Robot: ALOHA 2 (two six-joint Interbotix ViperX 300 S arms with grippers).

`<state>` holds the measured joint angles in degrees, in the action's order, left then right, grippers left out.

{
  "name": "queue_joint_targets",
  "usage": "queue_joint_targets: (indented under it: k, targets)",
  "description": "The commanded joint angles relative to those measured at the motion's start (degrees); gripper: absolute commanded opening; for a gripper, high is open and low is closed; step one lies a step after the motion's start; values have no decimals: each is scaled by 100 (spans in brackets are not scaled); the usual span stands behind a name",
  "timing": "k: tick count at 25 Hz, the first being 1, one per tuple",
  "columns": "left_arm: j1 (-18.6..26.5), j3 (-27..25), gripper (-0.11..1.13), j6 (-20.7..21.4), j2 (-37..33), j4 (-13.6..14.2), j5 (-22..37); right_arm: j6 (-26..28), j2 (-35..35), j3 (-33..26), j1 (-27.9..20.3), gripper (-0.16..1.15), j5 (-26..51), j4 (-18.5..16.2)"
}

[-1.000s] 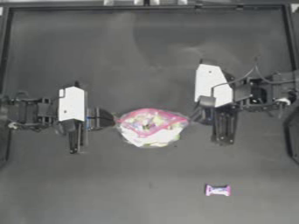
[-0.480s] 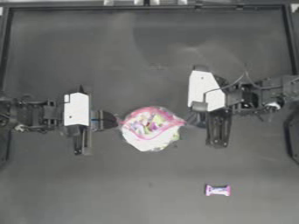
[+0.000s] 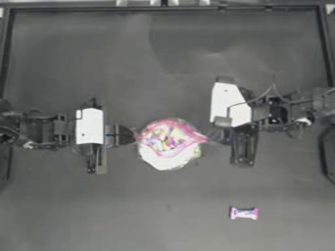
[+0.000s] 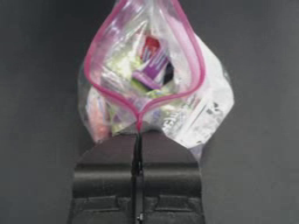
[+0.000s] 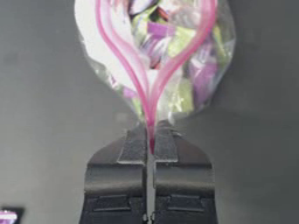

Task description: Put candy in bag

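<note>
The bag (image 3: 169, 144) is a clear pouch with a pink seal strip, held up mid-table between both arms with its mouth spread open. My left gripper (image 3: 132, 135) is shut on the bag's left end; the left wrist view shows the seal strip pinched between its jaws (image 4: 139, 131) and coloured sweets inside the bag (image 4: 149, 87). My right gripper (image 3: 208, 138) is shut on the bag's right end, the strip clamped in the right wrist view (image 5: 151, 135) below the bag (image 5: 169, 57). The candy (image 3: 244, 213), small with pink ends, lies on the table nearer the front, right of the bag; it also shows (image 5: 7, 216).
The dark table (image 3: 163, 63) has a raised rim along the back and sides. Cables run from the right arm (image 3: 288, 112) toward the right edge. The left arm (image 3: 46, 130) stretches in from the left.
Both grippers have moved closer together, so the bag has bunched from wide and flat into a rounder shape with its mouth spread open. The candy has not moved.
</note>
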<state>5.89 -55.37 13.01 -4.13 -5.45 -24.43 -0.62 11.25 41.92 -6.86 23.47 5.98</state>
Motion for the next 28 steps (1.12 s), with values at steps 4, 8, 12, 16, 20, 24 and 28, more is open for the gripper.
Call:
queue_joint_targets:
  k: [4,8,12,16,20,24,28]
  targets:
    - [0,53,4,220,53,-220,-105,9,-141,-62,18,6,-176,-18]
    - [0,53,4,229,105,-220,-167,9,-193,-53,18,6,-211,-9]
    - [-18,53,4,229,114,-220,-185,9,-193,-53,18,6,-211,-9]
    - [-44,62,4,229,114,-220,-185,0,-193,-53,9,8,-211,-26]
    - [-97,79,4,229,97,-220,-185,-9,-193,-70,18,18,-281,-9]
    - [-114,79,4,229,79,-220,-185,-18,-202,-88,18,53,-290,9]
    - [-123,88,4,237,70,-220,-185,-9,-202,-105,9,97,-290,26]
